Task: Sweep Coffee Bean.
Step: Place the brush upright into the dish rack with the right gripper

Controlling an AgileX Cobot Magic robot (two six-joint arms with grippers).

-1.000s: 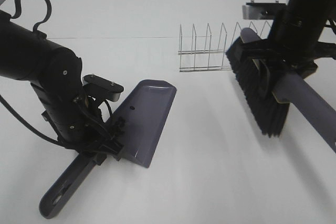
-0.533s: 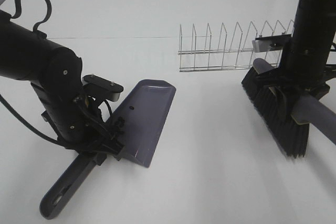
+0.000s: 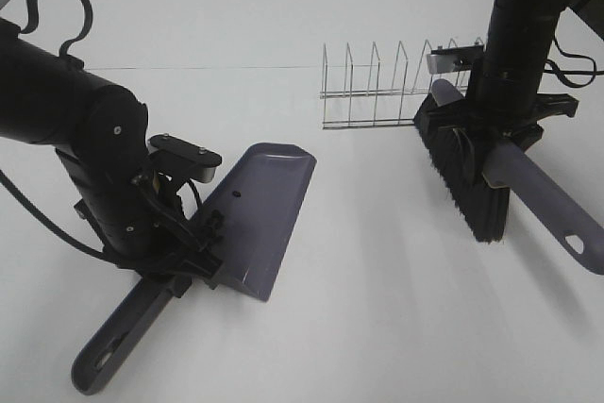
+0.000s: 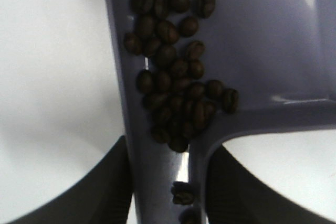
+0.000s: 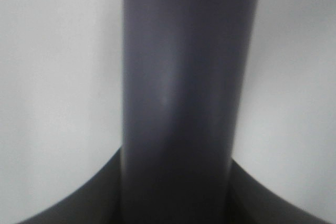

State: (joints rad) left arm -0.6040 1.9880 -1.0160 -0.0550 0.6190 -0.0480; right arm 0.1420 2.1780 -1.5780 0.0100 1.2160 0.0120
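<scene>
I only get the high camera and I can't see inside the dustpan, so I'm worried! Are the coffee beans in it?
Observer: Yes. The left wrist view shows the coffee beans heaped inside the dustpan, against its side wall where the handle starts.
Operator: Are any outside the pan part?
Observer: A couple of stray beans sit down in the handle's groove, between the fingers of the left gripper.
Operator: Is my brush held properly?
Observer: The right wrist view shows the brush handle running straight between the fingers of the right gripper, which is closed on it from both sides.
</scene>
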